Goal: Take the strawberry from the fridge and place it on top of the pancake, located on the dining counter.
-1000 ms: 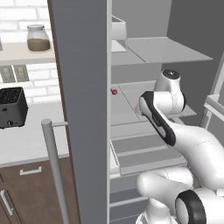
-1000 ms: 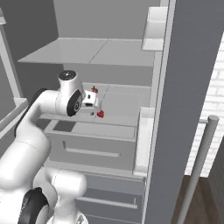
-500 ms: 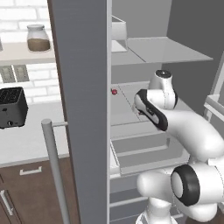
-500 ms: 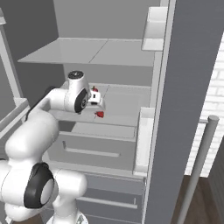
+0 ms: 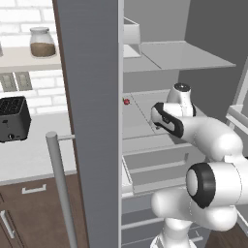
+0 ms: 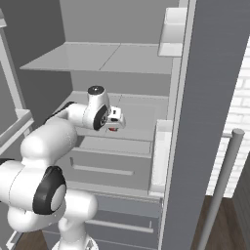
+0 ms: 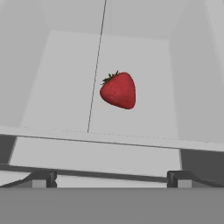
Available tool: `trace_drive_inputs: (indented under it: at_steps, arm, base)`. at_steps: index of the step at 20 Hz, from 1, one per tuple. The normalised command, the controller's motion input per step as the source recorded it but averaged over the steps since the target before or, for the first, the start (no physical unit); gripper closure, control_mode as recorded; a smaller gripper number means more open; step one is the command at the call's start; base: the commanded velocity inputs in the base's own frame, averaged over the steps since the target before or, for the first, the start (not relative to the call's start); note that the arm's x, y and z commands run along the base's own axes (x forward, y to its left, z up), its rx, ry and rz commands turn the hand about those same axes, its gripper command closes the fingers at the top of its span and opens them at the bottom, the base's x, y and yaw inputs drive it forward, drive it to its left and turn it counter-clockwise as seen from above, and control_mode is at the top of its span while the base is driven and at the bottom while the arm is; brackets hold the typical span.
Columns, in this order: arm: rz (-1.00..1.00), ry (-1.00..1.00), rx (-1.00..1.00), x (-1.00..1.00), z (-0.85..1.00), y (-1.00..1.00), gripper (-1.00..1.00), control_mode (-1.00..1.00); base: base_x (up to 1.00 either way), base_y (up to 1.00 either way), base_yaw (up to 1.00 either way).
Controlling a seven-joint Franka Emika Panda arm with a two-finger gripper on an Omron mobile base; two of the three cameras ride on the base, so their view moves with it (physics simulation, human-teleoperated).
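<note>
While gripper (image 7: 111,178) hangs fully open, empty, inside fridge (image 5: 89,97): strawberry (image 7: 118,90) lies on shelf (image 7: 65,78) straight ahead, apart from fingertips (image 7: 43,178); long axis slanted, leafy end farther.

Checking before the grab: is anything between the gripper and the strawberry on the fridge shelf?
Nothing visible. In the hand view the strawberry lies alone on the pale fridge shelf, with bare shelf between it and the open gripper. Only the shelf's front lip sits below the approach.
</note>
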Motion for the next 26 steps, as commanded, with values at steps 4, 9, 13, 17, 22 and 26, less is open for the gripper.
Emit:
trace_drive_inputs:
  at_steps: [4,9,13,17,22,26]
  arm:
    - [0.0,-0.02,0.0,0.48,-0.01,0.0,-1.0,-1.0]
    - [0.0,-0.02,0.0,0.42,-0.05,0.01,-1.0,-1.0]
    - [0.0,0.0,0.0,0.16,-0.22,0.0,-1.0,-1.0]
    - [0.0,0.0,0.0,0.3,-0.26,0.0,-1.0,-1.0]
    - [0.0,0.0,0.0,0.38,-0.23,0.0,-1.0,-1.0]
    - [0.0,0.0,0.0,0.29,-0.23,0.0,-1.0,-1.0]
  base:
    - [0.0,0.0,0.0]
    - [0.0,0.0,0.0]
    - [0.0,0.0,0.0]
    - [0.0,0.0,0.0]
    - [0.0,0.0,0.0]
    - [0.0,0.0,0.0]
